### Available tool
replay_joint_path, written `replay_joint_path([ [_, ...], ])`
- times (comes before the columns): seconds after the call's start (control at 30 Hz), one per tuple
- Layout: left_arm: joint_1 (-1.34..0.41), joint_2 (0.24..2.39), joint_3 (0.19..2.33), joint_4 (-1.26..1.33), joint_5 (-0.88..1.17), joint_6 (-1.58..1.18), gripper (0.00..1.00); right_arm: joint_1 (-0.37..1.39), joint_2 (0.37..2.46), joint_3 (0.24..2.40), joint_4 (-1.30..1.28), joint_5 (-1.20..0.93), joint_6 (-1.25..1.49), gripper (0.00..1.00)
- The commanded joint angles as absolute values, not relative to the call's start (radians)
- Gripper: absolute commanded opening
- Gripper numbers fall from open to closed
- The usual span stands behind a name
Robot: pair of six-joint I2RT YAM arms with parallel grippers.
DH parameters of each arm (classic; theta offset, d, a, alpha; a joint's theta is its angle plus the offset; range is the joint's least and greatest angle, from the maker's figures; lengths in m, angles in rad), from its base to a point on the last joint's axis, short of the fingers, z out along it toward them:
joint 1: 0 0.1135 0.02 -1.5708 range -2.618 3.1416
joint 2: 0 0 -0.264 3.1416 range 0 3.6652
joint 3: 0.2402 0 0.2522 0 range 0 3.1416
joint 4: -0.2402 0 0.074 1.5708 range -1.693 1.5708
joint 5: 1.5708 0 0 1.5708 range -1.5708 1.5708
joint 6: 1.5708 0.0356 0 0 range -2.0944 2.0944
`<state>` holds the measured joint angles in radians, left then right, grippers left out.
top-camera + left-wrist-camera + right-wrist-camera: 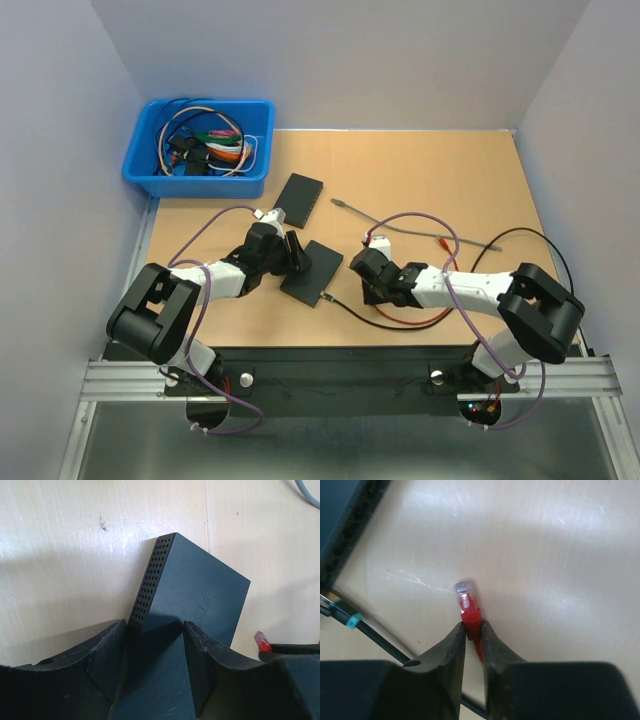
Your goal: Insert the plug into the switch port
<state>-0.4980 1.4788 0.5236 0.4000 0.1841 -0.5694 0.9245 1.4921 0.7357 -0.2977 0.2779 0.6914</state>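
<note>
Red plug [468, 602]: clear tip forward, pinched at its boot by the right end effector [473, 630], which is clenched on it. Tip hangs just over the tabletop [420, 170]. We cannot tell whether it touches. The plug's red cable [420, 320] loops back beside the right arm.

Plug sits just right of the switch [315, 270], near but not in contact. In the left wrist view the plug [262, 642] peeks in at the right edge, beyond the switch's corner.

Switch [200, 595]: flat black box with a perforated side wall, at the middle of the tabletop. The left end effector [155, 630] is part open around its edge, one finger on the perforated side and the other on the broad face. We cannot see the port face from any view.

A black cable [345, 305] with a teal tag [352, 621] runs from the switch's near corner toward the right arm.

Further out: a second black box [300, 197] lies beyond the switch. A grey cable [400, 220] stretches across the right half. A blue bin [150, 170] holding coiled cables stands at the far left corner.
</note>
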Motion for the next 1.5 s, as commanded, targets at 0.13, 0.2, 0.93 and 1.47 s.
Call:
replay_joint_path([
  [0.13, -0.508, 1.486, 0.494, 0.296, 0.195, -0.564, 0.61, 0.933, 1.552, 0.681, -0.144, 0.178, 0.578, 0.01],
  [0.2, -0.508, 1.489, 0.494, 0.301, 0.196, -0.571, 0.61, 0.933, 1.543, 0.677, -0.098, 0.17, 0.555, 0.01],
  [0.93, -0.546, 1.6, 0.541, 0.367, 0.196, -0.571, 0.57, 0.934, 1.646, 0.785, 0.051, 0.139, 0.353, 0.0],
  [1.47, -0.545, 1.624, 0.58, 0.336, 0.153, -0.561, 0.57, 0.934, 1.582, 0.795, -0.024, 0.287, 0.353, 0.0],
])
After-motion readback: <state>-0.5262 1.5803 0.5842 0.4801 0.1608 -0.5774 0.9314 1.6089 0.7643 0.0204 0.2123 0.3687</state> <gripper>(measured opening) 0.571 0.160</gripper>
